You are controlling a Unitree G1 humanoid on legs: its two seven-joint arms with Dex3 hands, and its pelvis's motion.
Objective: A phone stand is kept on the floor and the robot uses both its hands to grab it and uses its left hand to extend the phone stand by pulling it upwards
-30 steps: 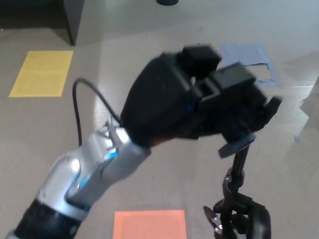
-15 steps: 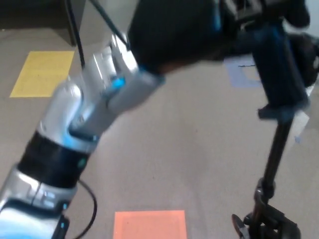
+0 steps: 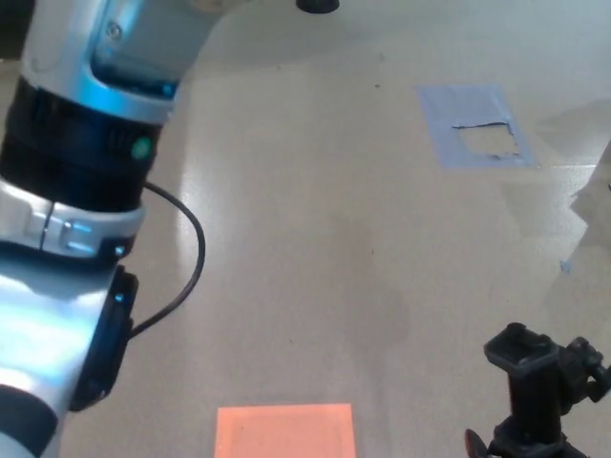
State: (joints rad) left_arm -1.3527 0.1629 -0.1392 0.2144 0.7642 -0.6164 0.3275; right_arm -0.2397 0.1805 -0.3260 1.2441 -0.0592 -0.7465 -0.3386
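Left arm raised past the top edge, phone stand low at the right

Head view: only the silver-and-black left forearm (image 3: 86,191) shows, filling the left side, with a thin black cable (image 3: 186,258) looping off it; neither hand is in view, so how their fingers stand cannot be told. The black metal phone stand (image 3: 537,382) is held at the bottom right above the beige floor (image 3: 325,191), well right of an orange floor square (image 3: 284,431).
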